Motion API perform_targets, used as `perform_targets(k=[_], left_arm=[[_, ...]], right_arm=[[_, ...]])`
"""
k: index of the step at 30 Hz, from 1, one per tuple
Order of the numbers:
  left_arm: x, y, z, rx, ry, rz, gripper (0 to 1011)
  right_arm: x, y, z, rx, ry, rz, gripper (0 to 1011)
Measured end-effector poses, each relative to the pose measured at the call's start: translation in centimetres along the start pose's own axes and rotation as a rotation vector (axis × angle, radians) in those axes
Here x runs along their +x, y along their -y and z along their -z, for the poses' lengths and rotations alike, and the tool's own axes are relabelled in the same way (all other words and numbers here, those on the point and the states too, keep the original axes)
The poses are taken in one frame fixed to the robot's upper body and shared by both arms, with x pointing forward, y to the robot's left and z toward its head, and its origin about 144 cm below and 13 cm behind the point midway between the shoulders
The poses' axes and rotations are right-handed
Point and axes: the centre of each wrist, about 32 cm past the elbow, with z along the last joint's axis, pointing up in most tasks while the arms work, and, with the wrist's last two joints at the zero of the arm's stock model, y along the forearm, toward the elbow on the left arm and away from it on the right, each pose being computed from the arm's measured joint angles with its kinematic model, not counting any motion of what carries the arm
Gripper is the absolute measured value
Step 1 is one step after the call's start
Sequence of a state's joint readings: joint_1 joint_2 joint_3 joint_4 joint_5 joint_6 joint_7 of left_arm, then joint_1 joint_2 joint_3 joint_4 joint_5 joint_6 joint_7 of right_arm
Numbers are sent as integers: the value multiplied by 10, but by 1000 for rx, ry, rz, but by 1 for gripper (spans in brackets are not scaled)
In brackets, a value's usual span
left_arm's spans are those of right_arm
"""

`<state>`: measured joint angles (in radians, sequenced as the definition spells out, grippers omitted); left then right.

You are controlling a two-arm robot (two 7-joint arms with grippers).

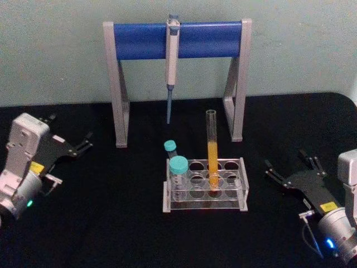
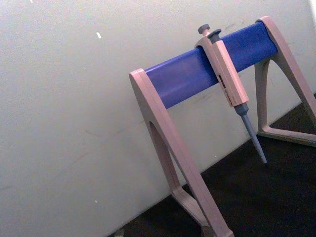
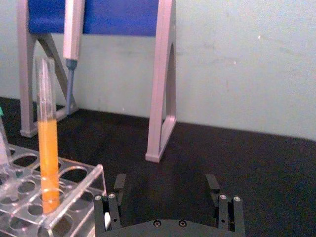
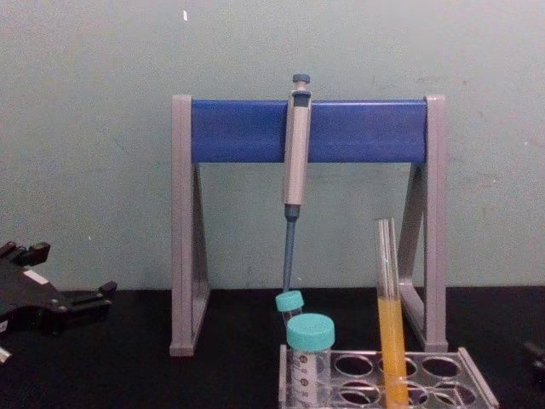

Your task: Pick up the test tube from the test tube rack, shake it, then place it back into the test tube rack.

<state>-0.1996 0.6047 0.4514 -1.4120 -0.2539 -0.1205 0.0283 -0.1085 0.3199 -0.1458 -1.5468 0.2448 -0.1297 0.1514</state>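
Far left on the black tabletop (image 1: 122, 223): left claw (image 1: 81, 146) parked low, fingers spread, grasping nothing, well apart from the rack. Behind, toward the far wall: tall grey stand (image 1: 120, 89) with blue crossbar (image 1: 178, 39), grey pipette (image 1: 172, 61) hanging from it, blue tip down. Centre, near: two teal-capped vials (image 1: 178, 170) at the left end of the test tube rack (image 1: 228, 198). In a middle hole of that clear rack: the test tube (image 1: 212, 151), upright, open-topped, orange-yellow liquid filling its lower half, untouched. Right, near: right claw (image 1: 290, 173) released, jaws apart, empty, pointing toward the rack but not reaching it; seen low in the right wrist view (image 3: 168, 192) with the tube off to one side.

Likely light, rigid, smooth and breakable glass; slippery under hard pads, so a moderate squeeze. Best hold judged on the bare glass above the liquid, clear of the rim. Uncapped, so gentle shaking to avoid spills.

No legible writing; yellow stickers on both claws too small to read.
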Motion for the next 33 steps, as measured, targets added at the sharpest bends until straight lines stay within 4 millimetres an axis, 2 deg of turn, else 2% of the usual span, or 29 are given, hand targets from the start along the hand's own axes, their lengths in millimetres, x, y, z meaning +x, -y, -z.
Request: perform_targets(k=[15,33], left_arm=[[0,0,0,0,0,0,1001],[0,0,0,0,0,0,1002]], right_arm=[[-6,-12,19,-64,-17,-27,1000],[-6,-12,19,-68,-15,-30,1000]])
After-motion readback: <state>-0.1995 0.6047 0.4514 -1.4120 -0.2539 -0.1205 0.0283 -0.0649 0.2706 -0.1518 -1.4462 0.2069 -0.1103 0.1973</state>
